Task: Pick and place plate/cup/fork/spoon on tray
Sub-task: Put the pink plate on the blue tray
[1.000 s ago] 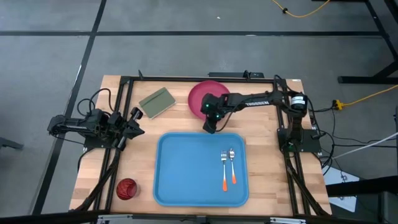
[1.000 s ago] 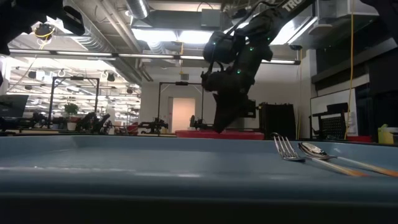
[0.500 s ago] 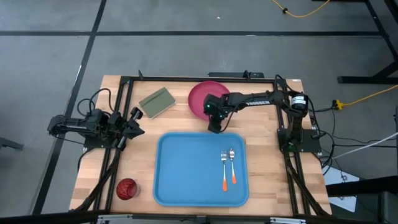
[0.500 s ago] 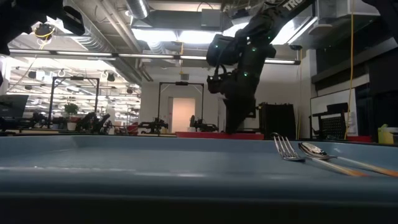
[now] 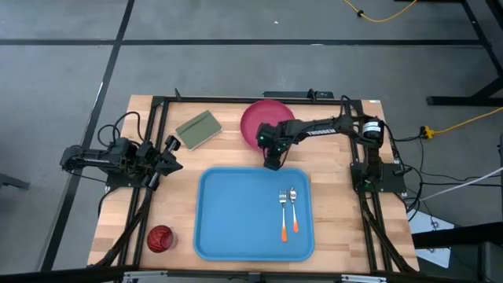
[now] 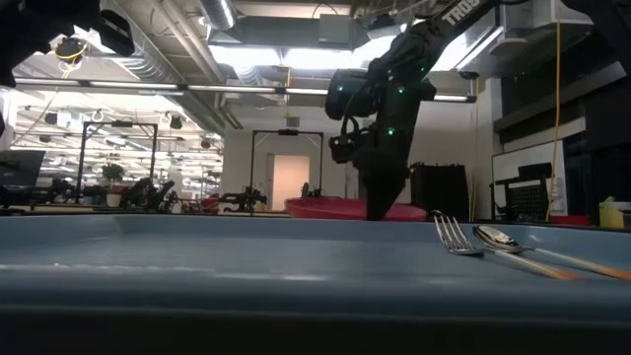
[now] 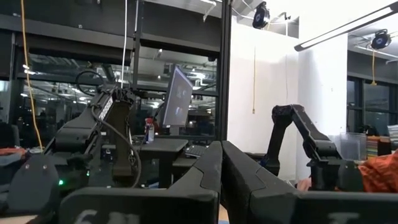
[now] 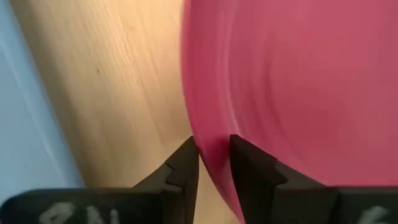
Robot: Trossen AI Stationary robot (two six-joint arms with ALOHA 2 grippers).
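The pink-red plate (image 5: 263, 116) is on the wooden table just beyond the blue tray (image 5: 236, 228). My right gripper (image 5: 272, 157) points steeply down at the plate's near rim and is closing on it. In the low view the plate (image 6: 320, 208) rises above the tray's far edge behind the gripper (image 6: 380, 212). The orange-handled fork (image 5: 283, 216) and the silver spoon (image 5: 294, 206) lie side by side in the tray's right half. The dark red cup (image 5: 160, 238) stands at the table's near left. My left gripper (image 7: 221, 174) is shut and held up at the left side. My right gripper has the plate's near rim (image 8: 208, 146) between its two fingers. One finger (image 8: 183, 168) is outside the rim over the wood and the other (image 8: 249, 165) is over the plate's inner face. The fingers come from above, pointing steeply down. Whether part of the plate still rests on the table, I cannot tell.
An olive-green block (image 5: 198, 129) lies on the table at the far left, left of the plate. The tray's left and middle parts hold nothing. A dark frame with cables runs around the table's edges.
My right gripper has tipped to point more steeply down and has sunk a little onto the plate's near rim. In the low view the plate now stands higher above the tray's far edge than before, and in the high view it has shifted slightly toward the far edge.
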